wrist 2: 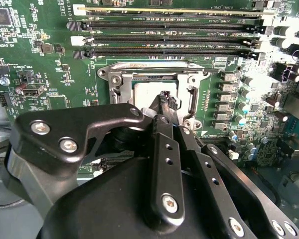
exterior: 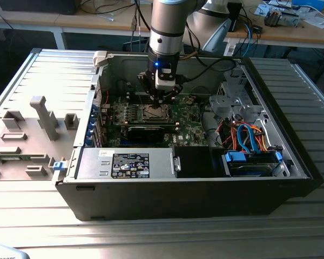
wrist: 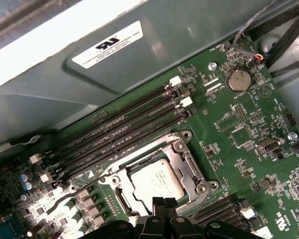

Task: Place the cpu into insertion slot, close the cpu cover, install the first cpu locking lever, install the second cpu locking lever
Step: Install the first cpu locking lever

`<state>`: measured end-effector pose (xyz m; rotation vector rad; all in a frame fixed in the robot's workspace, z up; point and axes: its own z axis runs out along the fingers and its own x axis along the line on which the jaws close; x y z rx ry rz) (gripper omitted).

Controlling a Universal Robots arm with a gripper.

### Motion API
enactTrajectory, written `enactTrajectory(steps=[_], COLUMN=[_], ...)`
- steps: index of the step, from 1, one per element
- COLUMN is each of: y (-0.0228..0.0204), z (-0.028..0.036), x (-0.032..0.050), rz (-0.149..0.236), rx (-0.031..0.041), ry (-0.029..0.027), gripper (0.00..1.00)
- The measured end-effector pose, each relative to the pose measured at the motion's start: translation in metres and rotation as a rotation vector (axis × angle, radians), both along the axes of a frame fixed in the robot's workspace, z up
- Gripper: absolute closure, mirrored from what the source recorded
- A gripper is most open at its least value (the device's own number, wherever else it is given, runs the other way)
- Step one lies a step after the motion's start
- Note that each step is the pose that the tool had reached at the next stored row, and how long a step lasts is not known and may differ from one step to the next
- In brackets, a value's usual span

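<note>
Step in hand, as a judgement: cpu is already seated in its socket near the middle of the motherboard, just beside the memory slots. The cpu cover looks down flat around it, chip top showing thru the window. So work is likely at the cover/lever stage. A thin wire lever runs along one side of the socket; latched or not, can't tell.

Tool has its tips together, nothing seen betw. them. It sits low at the socket's edge, tips over the rim of the chip in the second wrist view.

What this stage calls for: a small, precise push w/ closed tips on metal frame or lever only, no pressure on the chip or nearby board parts.

Pose: arm comes straight down into the open PC case, wrist vertical, near the case's back wall.
</note>
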<state>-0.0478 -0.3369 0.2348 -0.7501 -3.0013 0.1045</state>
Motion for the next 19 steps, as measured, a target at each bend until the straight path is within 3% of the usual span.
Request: enactTrajectory(steps=[19], y=[0.0], z=[0.0], x=[0.0], rz=[0.015], rx=[0.0], ry=[0.0], gripper=[0.89])
